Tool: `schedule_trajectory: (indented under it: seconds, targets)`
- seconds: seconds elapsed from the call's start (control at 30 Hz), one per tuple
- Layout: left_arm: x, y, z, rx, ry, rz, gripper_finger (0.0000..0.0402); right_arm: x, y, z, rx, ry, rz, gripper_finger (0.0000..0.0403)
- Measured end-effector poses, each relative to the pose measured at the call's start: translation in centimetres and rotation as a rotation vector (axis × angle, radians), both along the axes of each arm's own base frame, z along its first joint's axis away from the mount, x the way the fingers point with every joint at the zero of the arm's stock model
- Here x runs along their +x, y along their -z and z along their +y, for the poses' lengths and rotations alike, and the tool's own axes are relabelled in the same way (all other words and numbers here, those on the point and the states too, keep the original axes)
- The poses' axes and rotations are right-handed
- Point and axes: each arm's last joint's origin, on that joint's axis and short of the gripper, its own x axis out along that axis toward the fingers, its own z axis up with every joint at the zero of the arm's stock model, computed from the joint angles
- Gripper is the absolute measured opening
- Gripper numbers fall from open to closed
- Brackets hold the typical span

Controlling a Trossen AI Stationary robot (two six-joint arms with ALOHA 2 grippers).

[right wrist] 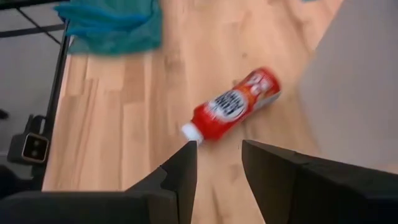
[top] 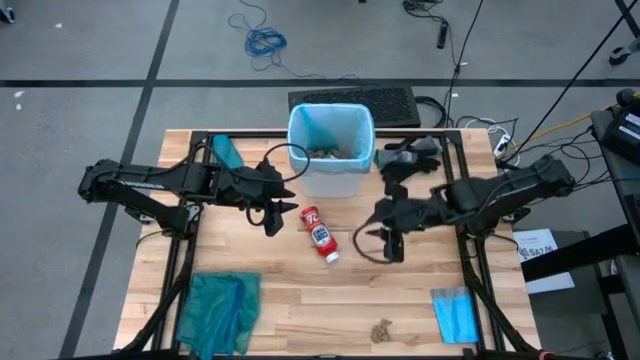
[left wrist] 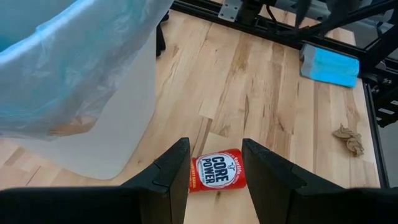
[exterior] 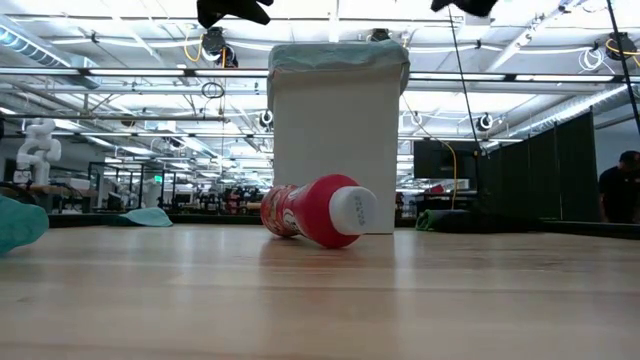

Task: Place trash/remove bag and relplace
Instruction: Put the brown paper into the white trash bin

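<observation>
Early in the task. Some brown scraps already sit inside the bin (top: 331, 140), which wears the light-blue bag (left wrist: 74, 68) over its rim. Not yet binned: the bottle (top: 320, 234) lying mid-surface (top: 280, 310) just in front of the bin, and a crumpled paper scrap (top: 382, 328) near the front edge. Bag removal and replacement not started; the folded blue sheet (top: 455, 315) at the front right and the teal bag (top: 222, 310) at the front left are untouched.

Bottle is on its side. In the high view the long axis runs diagonally, white cap toward the front right, base toward the bin. Low view shows the cap end facing the camera.

Left end effector (top: 277, 208) is released, fingers spread, hovering just left of the bottle; its wrist view has the label framed between the fingers (left wrist: 168, 177). Judging by that, the left arm is not lined up to grasp across the body.

Right end effector (top: 385, 240) is also released, holding nothing, to the right of the bottle and clear of it.
</observation>
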Motion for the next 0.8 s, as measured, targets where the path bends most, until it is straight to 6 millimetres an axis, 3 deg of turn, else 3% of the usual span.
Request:
schedule_trajectory:
  seconds: [0.27,0.8]
  targets:
    - [0.0,0.0,0.0,0.000,0.000,0.000,0.0141,-0.7,4.8,3.0,0.063,-0.044,0.040,0.0119]
    - [0.0,0.0,0.0,-0.004,-0.003,-0.001,0.0141,-4.0,11.9,7.9,0.194,-0.381,0.066,0.0119]
